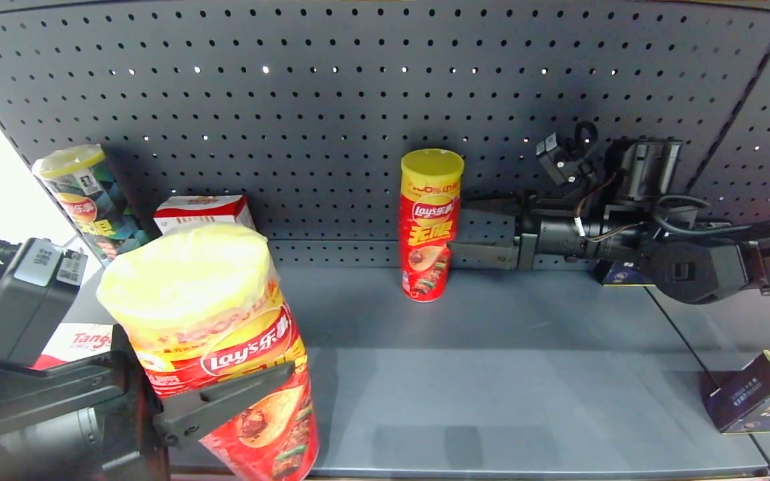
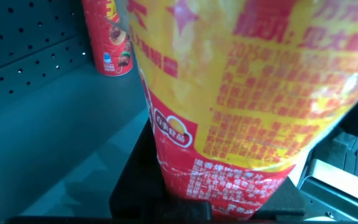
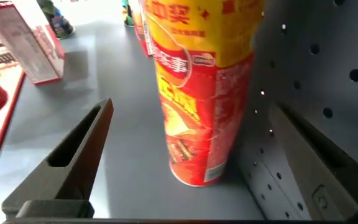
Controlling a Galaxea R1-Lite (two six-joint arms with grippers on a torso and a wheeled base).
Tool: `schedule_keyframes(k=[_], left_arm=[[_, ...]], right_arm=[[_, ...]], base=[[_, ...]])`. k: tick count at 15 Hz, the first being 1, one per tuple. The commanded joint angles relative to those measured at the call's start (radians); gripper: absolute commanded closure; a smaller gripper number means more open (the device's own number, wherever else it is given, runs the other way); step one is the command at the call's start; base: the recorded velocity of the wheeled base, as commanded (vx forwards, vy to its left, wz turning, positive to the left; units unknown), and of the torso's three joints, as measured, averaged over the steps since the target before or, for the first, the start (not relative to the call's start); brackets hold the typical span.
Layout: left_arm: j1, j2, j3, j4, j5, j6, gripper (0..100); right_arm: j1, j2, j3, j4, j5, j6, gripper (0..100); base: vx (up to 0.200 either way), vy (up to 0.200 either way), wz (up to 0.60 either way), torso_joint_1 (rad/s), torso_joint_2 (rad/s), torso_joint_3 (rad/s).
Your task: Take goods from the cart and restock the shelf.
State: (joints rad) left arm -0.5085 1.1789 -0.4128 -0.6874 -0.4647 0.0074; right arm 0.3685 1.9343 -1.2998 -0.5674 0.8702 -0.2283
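A red and yellow chips can (image 1: 214,347) with a yellow lid is tilted at the shelf's front left, and my left gripper (image 1: 224,381) is shut on its body. The left wrist view shows this can (image 2: 241,112) close up above the left gripper (image 2: 210,199). A second chips can (image 1: 429,224) stands upright at the back of the shelf (image 1: 492,374), near the pegboard. My right gripper (image 1: 458,227) is open, one finger on each side of this can (image 3: 197,106). Gaps between its fingers (image 3: 79,155) and the can are visible.
A dark green chips can (image 1: 84,200) and a red-white box (image 1: 203,208) stand at the back left. A red-white packet (image 1: 74,341) lies behind my left arm. Dark boxes (image 1: 759,391) sit front right. The pegboard wall (image 1: 358,100) closes the back.
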Motion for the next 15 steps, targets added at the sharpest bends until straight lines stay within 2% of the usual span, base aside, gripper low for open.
schedule_keyframes(k=[1, 15], left_arm=[[0.001, 0.005, 0.0, -0.001, 0.0, 0.0, 100], [0.01, 0.01, 0.002, -0.001, 0.003, 0.0, 100]], right_arm=[[0.0, 0.042, -0.032, 0.0, 0.001, 0.0, 0], [0.056, 0.196, -0.125, -0.049, -0.011, 0.003, 0]], base=[[0.0, 0.0, 0.0, 0.0, 0.0, 0.0], [0.0, 0.0, 0.0, 0.0, 0.0, 0.0]])
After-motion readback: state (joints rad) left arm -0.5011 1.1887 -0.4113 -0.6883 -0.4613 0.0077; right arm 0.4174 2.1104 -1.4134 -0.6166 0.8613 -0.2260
